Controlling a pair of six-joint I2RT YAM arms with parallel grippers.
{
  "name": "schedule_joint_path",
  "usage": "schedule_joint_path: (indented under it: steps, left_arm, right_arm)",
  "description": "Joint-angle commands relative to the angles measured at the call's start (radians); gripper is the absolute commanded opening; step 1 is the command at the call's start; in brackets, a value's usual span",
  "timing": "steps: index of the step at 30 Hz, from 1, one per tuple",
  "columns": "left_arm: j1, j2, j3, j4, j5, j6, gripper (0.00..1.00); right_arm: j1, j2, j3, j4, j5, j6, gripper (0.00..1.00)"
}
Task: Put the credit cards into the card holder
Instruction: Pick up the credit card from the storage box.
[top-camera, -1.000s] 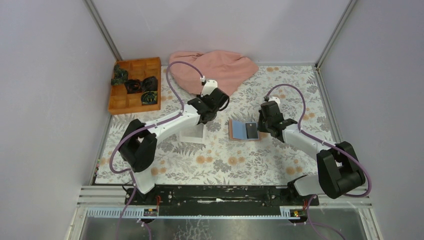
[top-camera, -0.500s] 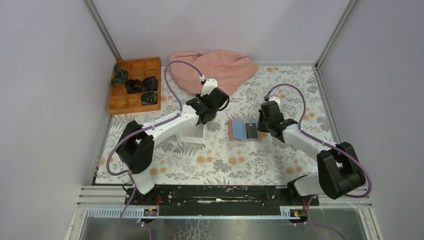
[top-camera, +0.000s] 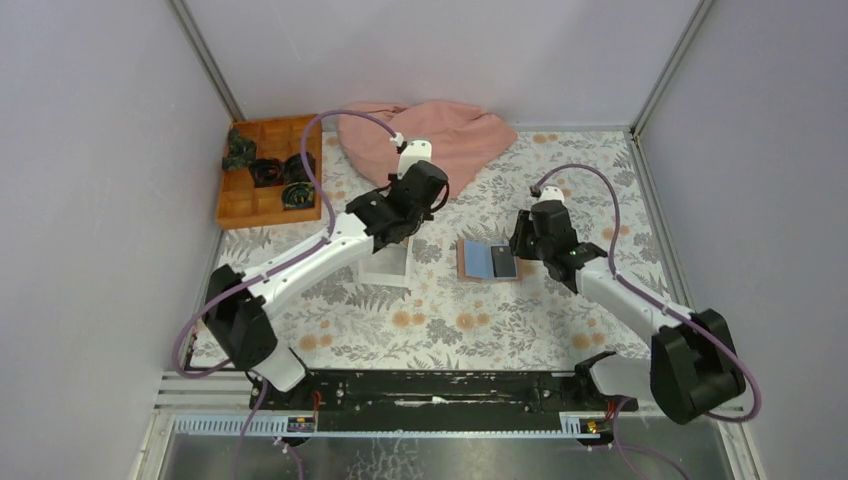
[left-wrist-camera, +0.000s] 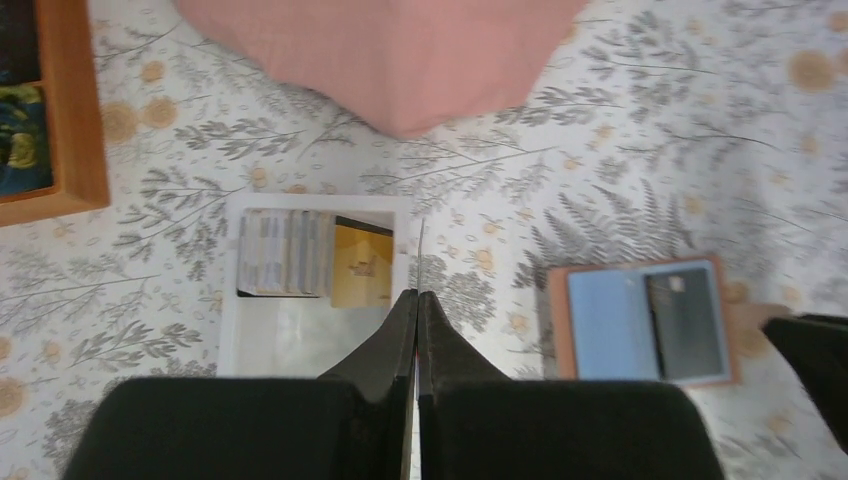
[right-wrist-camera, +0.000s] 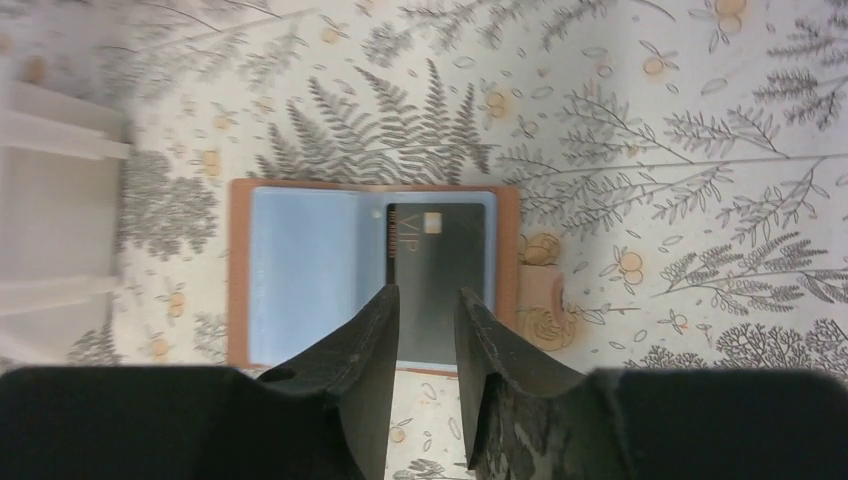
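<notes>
The reddish-brown card holder (top-camera: 470, 260) (left-wrist-camera: 556, 320) (right-wrist-camera: 238, 280) lies open on the flowered table, pale blue inside. A dark credit card (top-camera: 504, 262) (left-wrist-camera: 685, 320) (right-wrist-camera: 438, 260) rests flat on its right half. My right gripper (top-camera: 527, 250) (right-wrist-camera: 427, 290) hovers over the holder's near edge, open, with nothing between its fingers. My left gripper (top-camera: 388, 222) (left-wrist-camera: 417, 292) hangs above the white tray's right rim, shut on a thin credit card (left-wrist-camera: 420, 250) seen edge-on as a fine line. Silvery (left-wrist-camera: 285, 253) and golden (left-wrist-camera: 362, 265) cards lie in the tray.
The white shallow tray (top-camera: 385, 268) (left-wrist-camera: 300, 340) sits left of the holder. An orange wooden compartment box (top-camera: 270, 195) (left-wrist-camera: 75, 110) with dark objects stands at the back left. A pink cloth (top-camera: 430, 135) (left-wrist-camera: 390, 50) lies bunched at the back.
My right gripper's jaws have spread apart, leaving the dark card lying in the holder. My left arm has risen and moved slightly back, still shut.
</notes>
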Motion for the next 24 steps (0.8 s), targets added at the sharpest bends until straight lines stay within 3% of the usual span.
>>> schedule_joint_path:
  steps: [1, 9, 17, 24]
  left_arm:
    - [-0.002, -0.062, 0.005, 0.034, 0.234, 0.044, 0.00]
    - [0.013, -0.094, -0.010, 0.037, 0.632, 0.027, 0.00]
    - [0.090, -0.129, -0.099, 0.139, 1.094, -0.028, 0.00]
    - [0.127, -0.155, -0.191, 0.268, 1.365, -0.075, 0.00]
  right_arm:
    - [0.008, -0.135, -0.038, 0.086, -0.097, -0.049, 0.36]
    - [0.008, -0.343, -0.106, 0.122, -0.237, -0.056, 0.40]
    - [0.009, -0.495, -0.179, 0.196, -0.451, -0.020, 0.41]
    - [0.009, -0.556, -0.203, 0.250, -0.650, 0.045, 0.43]
